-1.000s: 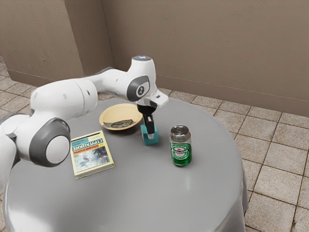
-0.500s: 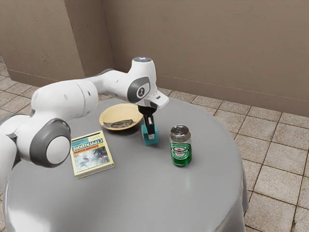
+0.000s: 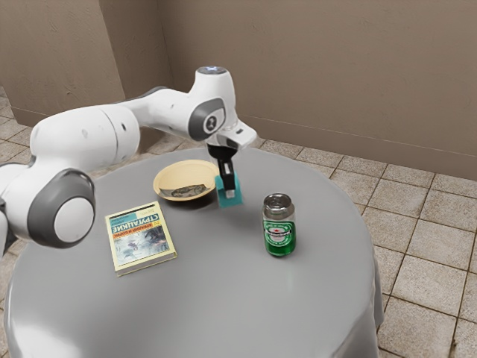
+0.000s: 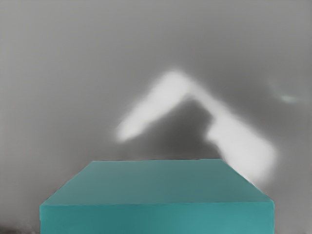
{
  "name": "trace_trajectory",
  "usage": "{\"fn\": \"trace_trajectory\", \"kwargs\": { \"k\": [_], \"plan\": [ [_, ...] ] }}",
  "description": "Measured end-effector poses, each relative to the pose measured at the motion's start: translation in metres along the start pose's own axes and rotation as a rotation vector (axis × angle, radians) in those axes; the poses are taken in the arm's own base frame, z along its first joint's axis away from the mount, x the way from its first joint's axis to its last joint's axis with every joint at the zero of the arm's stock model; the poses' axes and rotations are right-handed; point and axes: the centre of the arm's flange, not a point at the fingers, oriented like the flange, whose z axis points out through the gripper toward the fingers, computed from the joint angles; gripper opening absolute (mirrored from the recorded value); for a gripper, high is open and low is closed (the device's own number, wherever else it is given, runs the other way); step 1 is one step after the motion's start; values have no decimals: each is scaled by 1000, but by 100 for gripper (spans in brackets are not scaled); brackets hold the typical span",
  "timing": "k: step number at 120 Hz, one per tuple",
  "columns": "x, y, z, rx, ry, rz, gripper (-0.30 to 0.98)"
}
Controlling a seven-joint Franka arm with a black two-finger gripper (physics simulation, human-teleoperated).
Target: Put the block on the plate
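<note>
Hand (image 3: 229, 192) clamped around the teal block (image 3: 237, 198), which it grips just above the gray worktop (image 3: 223, 298), beside the yellow plate (image 3: 185, 173), toward the exterior view's right.

The rectangular, yellow-edged paper book (image 3: 141, 242) bears "СТРУГАЦКИЕ" in large letters, with a smaller, less clear line beside it. The cylindrical green-and-silver can (image 3: 279, 231) carries a label apparently reading "Heineken".

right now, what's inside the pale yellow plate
A mottled grey-brown patch shows inside the plate; whether print or object, I can't tell. The teal block covers a sliver of the rim, hiding whatever is behind it.
</note>
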Motion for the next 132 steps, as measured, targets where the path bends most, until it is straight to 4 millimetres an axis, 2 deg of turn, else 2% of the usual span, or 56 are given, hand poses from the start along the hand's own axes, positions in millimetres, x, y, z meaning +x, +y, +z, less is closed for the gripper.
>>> {"fn": "trace_trajectory", "kwargs": {
  "k": [18,59,77,111,132],
  "plan": [
    [-9,-5,-22,17,6,-12,37],
    [-64,-50,-33,18,-18,-92,37],
    [-90,-72,-31,17,-26,-129,37],
    [-100,-101,-15,38,-9,-132,37],
    [-105,-110,-4,44,-8,-119,37]
  ]
}}
